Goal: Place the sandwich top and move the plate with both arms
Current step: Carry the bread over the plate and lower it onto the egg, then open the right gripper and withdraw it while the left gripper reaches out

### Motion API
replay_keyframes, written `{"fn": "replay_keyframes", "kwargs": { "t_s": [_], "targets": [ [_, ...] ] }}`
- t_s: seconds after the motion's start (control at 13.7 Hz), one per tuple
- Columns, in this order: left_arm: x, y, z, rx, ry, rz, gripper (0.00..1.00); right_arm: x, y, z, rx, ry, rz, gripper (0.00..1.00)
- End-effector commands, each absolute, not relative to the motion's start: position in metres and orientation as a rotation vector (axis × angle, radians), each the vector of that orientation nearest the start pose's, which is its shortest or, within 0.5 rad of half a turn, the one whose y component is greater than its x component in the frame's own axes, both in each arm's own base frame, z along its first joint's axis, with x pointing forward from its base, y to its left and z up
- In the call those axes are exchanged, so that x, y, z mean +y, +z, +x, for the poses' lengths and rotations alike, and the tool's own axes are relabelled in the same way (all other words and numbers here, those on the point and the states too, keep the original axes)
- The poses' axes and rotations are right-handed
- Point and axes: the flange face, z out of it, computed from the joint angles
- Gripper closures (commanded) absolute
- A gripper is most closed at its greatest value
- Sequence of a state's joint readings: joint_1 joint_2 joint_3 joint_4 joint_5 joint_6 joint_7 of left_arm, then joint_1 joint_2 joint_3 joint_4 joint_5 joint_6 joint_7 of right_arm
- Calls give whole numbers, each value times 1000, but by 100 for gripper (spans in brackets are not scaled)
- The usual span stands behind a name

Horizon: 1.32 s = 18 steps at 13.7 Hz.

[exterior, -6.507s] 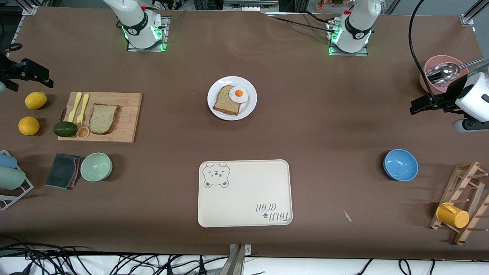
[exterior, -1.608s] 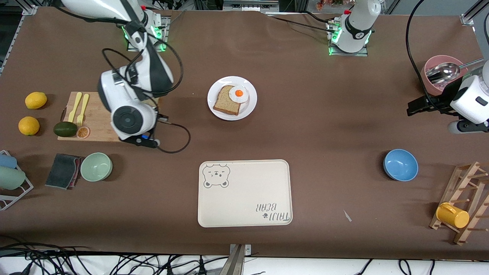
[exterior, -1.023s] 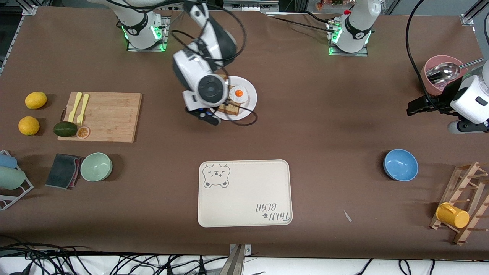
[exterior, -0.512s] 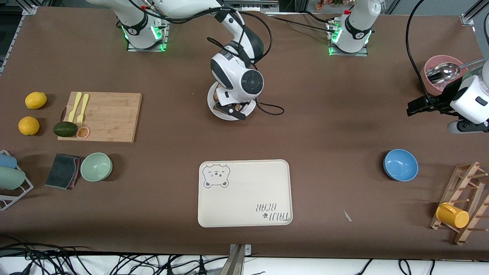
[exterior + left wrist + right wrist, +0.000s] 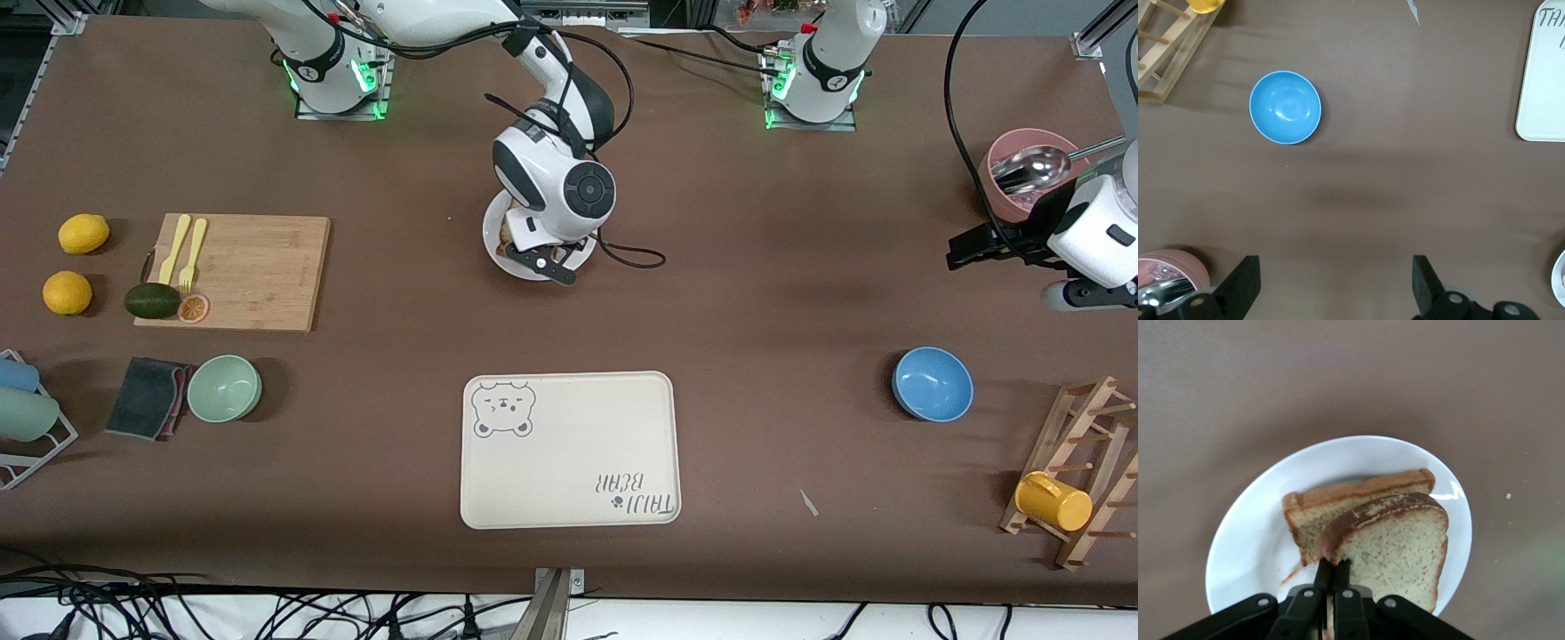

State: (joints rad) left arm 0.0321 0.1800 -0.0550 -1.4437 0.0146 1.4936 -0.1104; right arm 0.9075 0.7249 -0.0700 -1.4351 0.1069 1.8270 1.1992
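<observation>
While gripped: sandwich top [image 5: 1395,550] | pale speckled crumb | dark crust

A bear-printed tray [image 5: 569,449] sat low at centre frame. At frame's left lay a wooden board [image 5: 238,271], two lemons [image 5: 84,233], an avocado [image 5: 151,300] and a green bowl [image 5: 224,388]; at right, a blue bowl [image 5: 932,383] and a yellow cup [image 5: 1053,501] on a wooden rack [image 5: 1080,436].

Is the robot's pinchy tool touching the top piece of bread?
Touching. In the right wrist view, the right tool is shut on the edge of the sandwich top, its fingers pressed against the bread over the plate.
</observation>
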Motion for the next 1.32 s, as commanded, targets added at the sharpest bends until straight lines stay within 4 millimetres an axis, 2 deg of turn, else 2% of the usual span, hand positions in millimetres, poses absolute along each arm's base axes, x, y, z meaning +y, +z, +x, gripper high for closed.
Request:
{"fn": "replay_keyframes", "kwargs": {
  "t_s": [0.0,0.07,0.15,0.22,0.51,0.58,0.73,0.95,1.1,1.24],
  "targets": [
    [-12,580,595,-135,175,-3126,0,527,240,450,668,333,-3306,100],
    [-13,580,595,-132,177,-3124,0,528,239,449,666,334,-3308,91],
    [-14,580,595,-128,177,-3126,0,527,239,450,671,334,-3307,38],
    [-15,580,595,-125,177,-3127,0,528,242,450,663,319,-3310,0],
    [-22,579,595,-106,179,-3129,0,530,272,464,659,294,-3276,0],
    [-23,579,595,-104,179,-3129,0,528,283,466,650,291,-3277,0],
    [-25,577,596,-94,184,-3129,0,510,316,479,669,303,-3265,0],
    [-32,574,599,-73,180,-3135,0,461,390,511,612,299,-3216,0],
    [-36,569,606,-50,152,-3155,0,406,436,542,555,295,-3177,0],
    [-42,568,609,-31,120,-3157,0,352,467,565,416,314,-3170,0]
  ]
}}
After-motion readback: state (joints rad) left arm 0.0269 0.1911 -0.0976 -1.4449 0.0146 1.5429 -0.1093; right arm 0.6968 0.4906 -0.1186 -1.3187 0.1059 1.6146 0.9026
